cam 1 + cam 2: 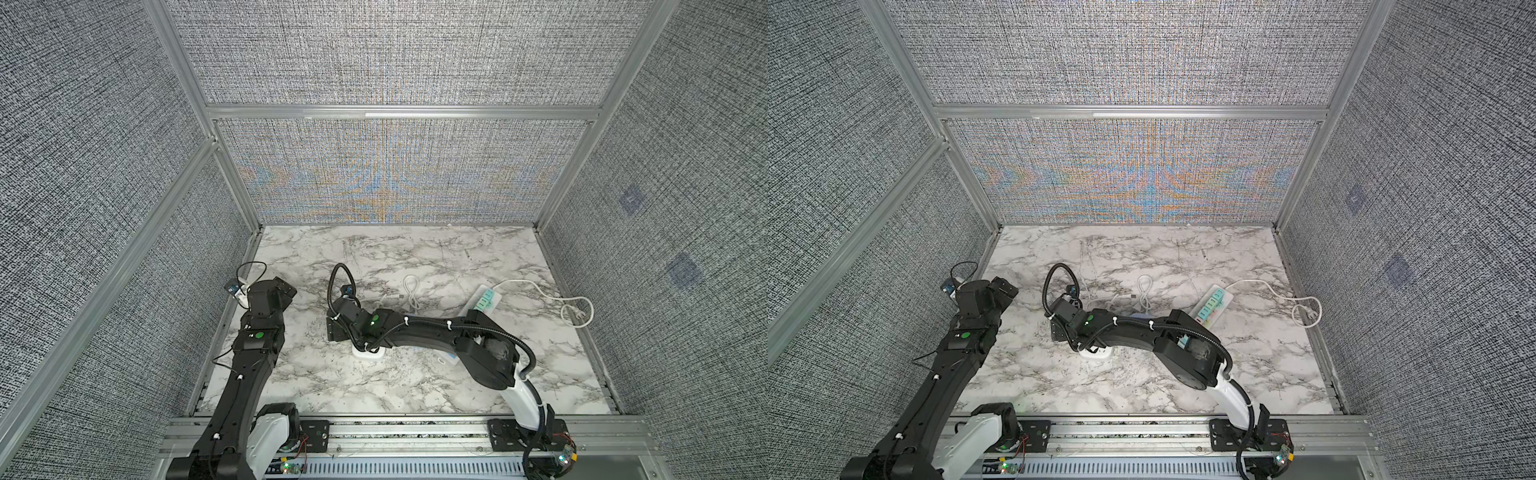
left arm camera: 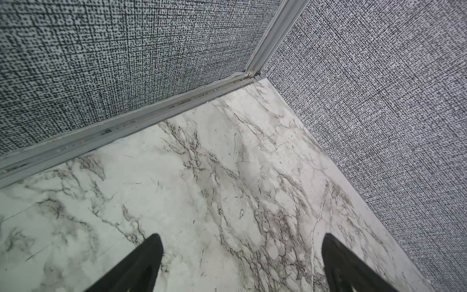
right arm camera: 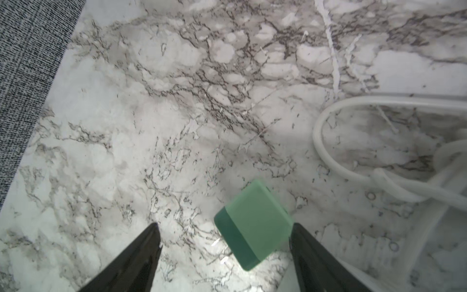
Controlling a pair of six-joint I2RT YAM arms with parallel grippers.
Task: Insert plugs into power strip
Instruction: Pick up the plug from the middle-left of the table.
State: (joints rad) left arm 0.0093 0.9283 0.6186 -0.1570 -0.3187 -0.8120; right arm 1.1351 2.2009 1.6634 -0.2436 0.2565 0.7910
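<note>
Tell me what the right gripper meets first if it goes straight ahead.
The green plug: it lies on the table between the right gripper's open jaws, close against one finger. Depth is unclear, but the plug should come first.

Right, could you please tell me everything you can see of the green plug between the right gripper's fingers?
The plug is a small rounded cube of matte-looking plastic, mint green with a darker teal band at one end. It lies on the marble table, between the open fingers of the right gripper, close against one and apart from the other; contact cannot be told. Bright glints beside the teal end may be prongs.
</note>
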